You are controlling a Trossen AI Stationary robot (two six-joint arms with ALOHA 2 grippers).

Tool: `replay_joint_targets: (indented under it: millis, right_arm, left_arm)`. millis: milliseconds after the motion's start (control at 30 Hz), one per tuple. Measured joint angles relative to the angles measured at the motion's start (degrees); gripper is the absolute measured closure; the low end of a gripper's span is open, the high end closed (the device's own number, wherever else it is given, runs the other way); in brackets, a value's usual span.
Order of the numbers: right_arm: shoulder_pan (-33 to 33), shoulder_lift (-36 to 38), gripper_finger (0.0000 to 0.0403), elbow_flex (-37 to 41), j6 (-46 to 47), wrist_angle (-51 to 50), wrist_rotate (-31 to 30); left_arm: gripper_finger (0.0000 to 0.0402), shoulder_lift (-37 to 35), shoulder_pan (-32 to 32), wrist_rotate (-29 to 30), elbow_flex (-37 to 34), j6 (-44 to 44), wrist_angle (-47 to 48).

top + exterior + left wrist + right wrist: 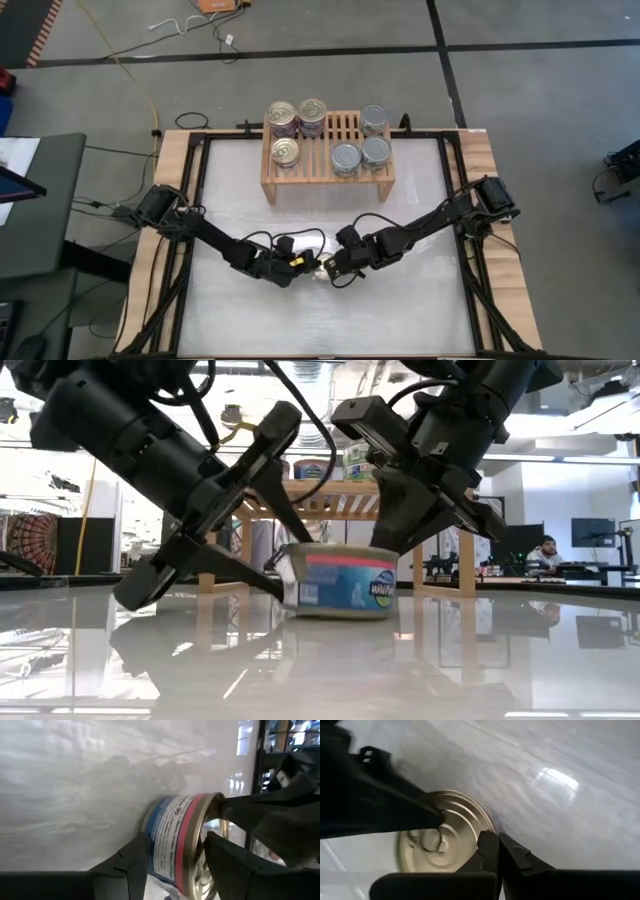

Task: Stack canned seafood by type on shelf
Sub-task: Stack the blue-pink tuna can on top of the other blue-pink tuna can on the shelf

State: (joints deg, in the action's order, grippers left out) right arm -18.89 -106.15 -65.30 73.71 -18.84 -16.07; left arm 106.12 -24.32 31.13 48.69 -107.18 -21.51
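Note:
One can with a blue-and-white label, a pink band and a gold pull-ring top sits mid-table between both arms. My left gripper reaches in from its left, one finger over the top and one at the bottom edge. My right gripper is shut at the top's right rim. On the far shelf three gold-topped cans stand on the left and three silver-topped cans on the right. My left gripper has the can between its two fingers, one on the gold top, the other at the bottom edge by the table. The fingers come slanting down from the table's left. The can's right bottom edge rests on the table. My right gripper touches the can with its shut fingertips at the gold top's rim, on the side toward the table's right. It comes slanting down from the right. It holds nothing between its fingers.
The white table top lies open around the can. The shelf stands at the far edge, with bare slats between the two groups of cans. Black frame rails run along the table's left and right sides.

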Motion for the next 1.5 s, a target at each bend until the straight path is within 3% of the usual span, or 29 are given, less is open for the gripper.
replay_joint_targets:
  millis: [500, 1033, 1200, 1500]
  right_arm:
    - [-0.89, 0.4, 0.0364, -0.04, -3.66, -0.5, -0.35]
    - [-0.96, 2.59, 0.0248, 0.07, -5.92, -5.17, 1.64]
    - [-1.15, 3.12, 0.022, 0.02, -4.29, -7.01, 1.92]
    - [-2.92, 2.8, 0.024, -0.02, 0.05, -4.37, 2.03]
  left_arm:
    - [0.0235, -0.02, 1.56, -3.99, 0.0, 4.73, 0.29]
    - [0.0164, -0.13, 1.58, -4.34, 0.02, 9.4, 0.95]
    - [0.0158, -0.13, 1.58, -4.95, 0.02, 9.88, -1.62]
    - [0.0158, -0.15, 1.62, -4.95, 0.0, 9.89, -1.49]
